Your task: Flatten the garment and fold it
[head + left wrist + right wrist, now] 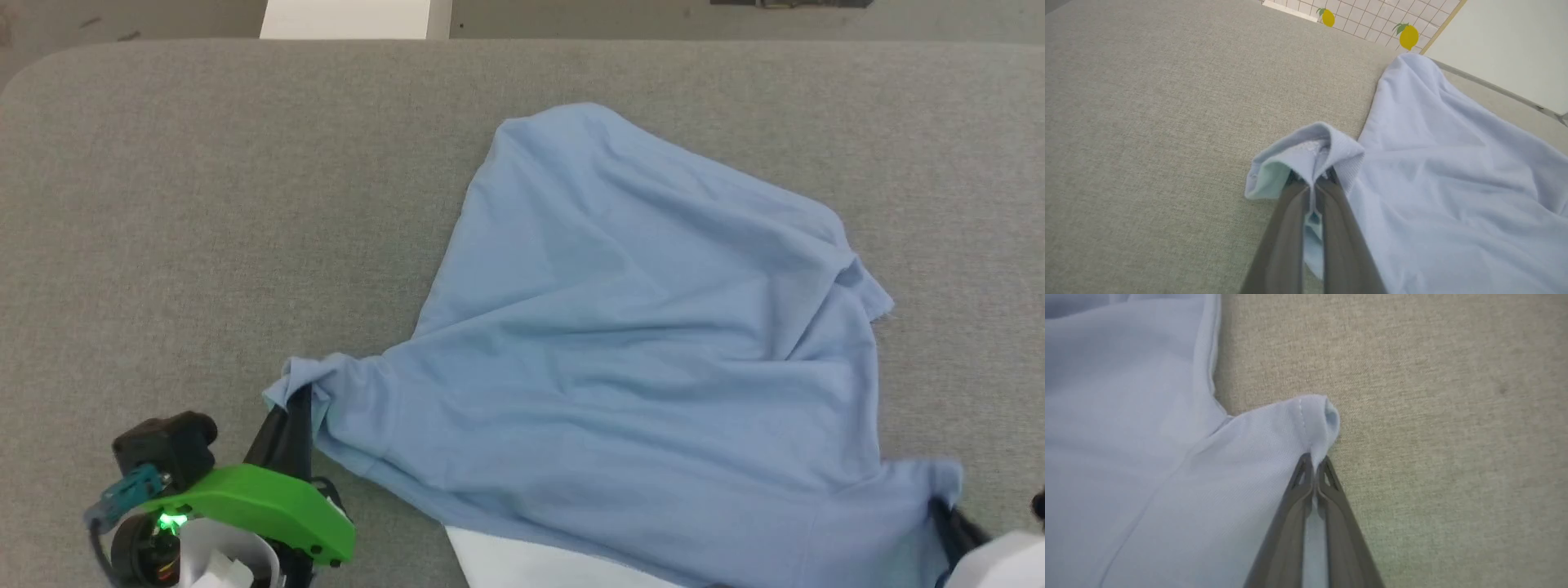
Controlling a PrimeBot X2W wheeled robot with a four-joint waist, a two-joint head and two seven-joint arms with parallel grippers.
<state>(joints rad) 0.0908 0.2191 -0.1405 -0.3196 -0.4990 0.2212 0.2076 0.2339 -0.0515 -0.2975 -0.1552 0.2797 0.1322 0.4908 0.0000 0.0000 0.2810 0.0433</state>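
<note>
The garment (637,343) is pinched at two edges by the closed left claw (1312,181) and the closed right claw (1314,461). It lies creased, and no fold is made yet.

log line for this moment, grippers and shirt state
left gripper: shut on garment edge | right gripper: shut on garment hem | garment: rumpled, unfolded, on grey surface | fold: not begun

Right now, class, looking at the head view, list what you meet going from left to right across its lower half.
left tool, pinching the shirt's edge → light blue T-shirt → right tool, pinching its opposite edge
</note>
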